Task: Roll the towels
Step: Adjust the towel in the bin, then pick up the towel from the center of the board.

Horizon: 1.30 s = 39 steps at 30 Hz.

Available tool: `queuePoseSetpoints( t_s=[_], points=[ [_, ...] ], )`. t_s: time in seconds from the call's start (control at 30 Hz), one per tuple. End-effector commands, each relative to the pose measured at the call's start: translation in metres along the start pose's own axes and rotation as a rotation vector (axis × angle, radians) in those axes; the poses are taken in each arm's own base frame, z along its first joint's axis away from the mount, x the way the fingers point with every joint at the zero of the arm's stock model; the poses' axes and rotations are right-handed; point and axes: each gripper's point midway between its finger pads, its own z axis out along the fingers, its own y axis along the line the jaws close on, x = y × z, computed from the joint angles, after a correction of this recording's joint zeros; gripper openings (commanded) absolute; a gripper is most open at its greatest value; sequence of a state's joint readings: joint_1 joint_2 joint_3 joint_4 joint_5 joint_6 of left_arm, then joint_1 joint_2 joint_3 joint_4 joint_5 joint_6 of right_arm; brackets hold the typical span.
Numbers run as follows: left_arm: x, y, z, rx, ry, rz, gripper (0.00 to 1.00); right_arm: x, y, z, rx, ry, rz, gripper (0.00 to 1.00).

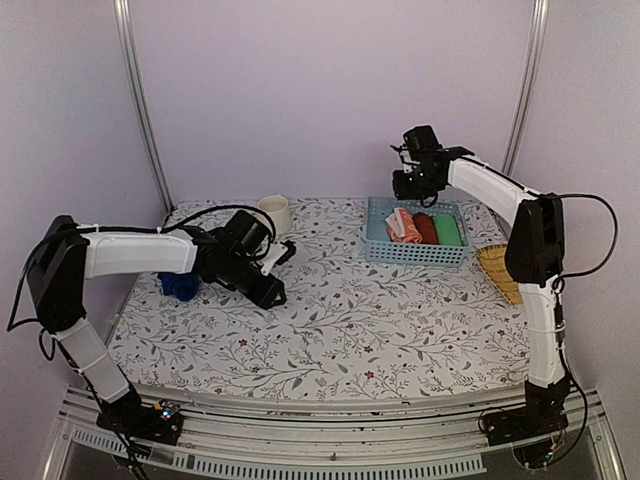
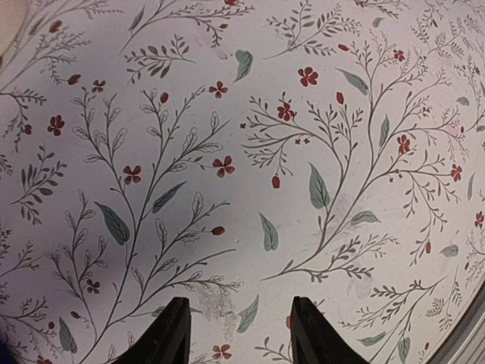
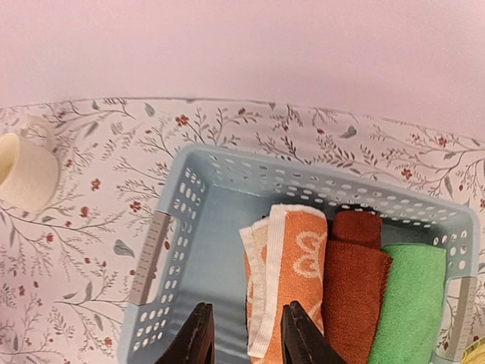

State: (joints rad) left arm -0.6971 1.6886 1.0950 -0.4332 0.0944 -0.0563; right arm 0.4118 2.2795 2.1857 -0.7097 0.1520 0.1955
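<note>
A pale blue perforated basket (image 3: 182, 220) sits on a floral tabletop (image 3: 76, 265), close to its far edge by a pink wall (image 3: 242, 45). Inside, side by side and touching: a rolled orange towel (image 3: 295, 265) with white shapes, a red roll (image 3: 356, 280), a green roll (image 3: 413, 296). A cream cup (image 3: 26, 174) stands apart, left. The right gripper (image 3: 246, 334) hovers above the towel's white edge, jaws parted.

White worktop (image 1: 330, 330) with grey twigs, green leaves and little red flowers, light blue basket (image 3: 182, 197), orange towel (image 3: 299, 258) with white shapes, plain dark red roll (image 3: 355, 273), plain green roll (image 3: 409, 296), blue towel (image 1: 181, 287), cream cup (image 1: 275, 213), yellow woven tray (image 1: 497, 268)
</note>
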Motion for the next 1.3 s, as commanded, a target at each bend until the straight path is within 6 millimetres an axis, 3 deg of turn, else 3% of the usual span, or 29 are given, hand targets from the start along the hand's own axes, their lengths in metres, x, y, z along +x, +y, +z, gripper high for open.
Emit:
queuePoseSetpoints(
  t_s=[0.0,0.13,0.27,0.37,0.43,0.47,0.6,0.67,0.8,1.0,1.27],
  points=[
    [-0.015,0.018,-0.025,-0.073,-0.064,-0.056,0.48,-0.025,0.008,-0.04,-0.107,-0.066,-0.048,0.34],
    [-0.02,0.042,-0.046,-0.188,-0.109,-0.151,0.49,-0.038,0.005,-0.082,-0.21,-0.121,-0.102,0.41],
    [-0.017,0.076,-0.069,-0.325,-0.156,-0.281,0.49,-0.031,-0.004,-0.123,-0.318,-0.199,-0.18,0.52],
    [-0.007,0.111,-0.082,-0.44,-0.179,-0.395,0.49,-0.01,-0.003,-0.159,-0.412,-0.263,-0.257,0.7],
    [0.004,0.137,-0.089,-0.501,-0.179,-0.486,0.49,0.007,0.0,-0.193,-0.476,-0.336,-0.319,0.91],
    [0.011,0.152,-0.093,-0.53,-0.177,-0.536,0.49,0.019,-0.001,-0.2,-0.483,-0.355,-0.328,1.0],
    [0.027,0.204,-0.103,-0.57,-0.199,-0.7,0.49,0.071,-0.001,-0.225,-0.543,-0.404,-0.372,0.99],
    [0.026,0.226,-0.108,-0.6,-0.207,-0.727,0.49,0.106,0.011,-0.231,-0.656,-0.365,-0.395,0.99],
    [0.036,0.269,-0.106,-0.668,-0.14,-0.782,0.49,0.167,0.031,-0.239,-0.868,-0.296,-0.478,0.83],
    [0.03,0.298,-0.079,-0.591,-0.066,-0.772,0.49,0.165,0.036,-0.249,-0.912,-0.334,-0.519,0.82],
    [0.057,0.316,-0.065,-0.627,0.102,-0.762,0.46,0.171,0.031,-0.231,-0.873,-0.295,-0.538,0.82]
  ],
)
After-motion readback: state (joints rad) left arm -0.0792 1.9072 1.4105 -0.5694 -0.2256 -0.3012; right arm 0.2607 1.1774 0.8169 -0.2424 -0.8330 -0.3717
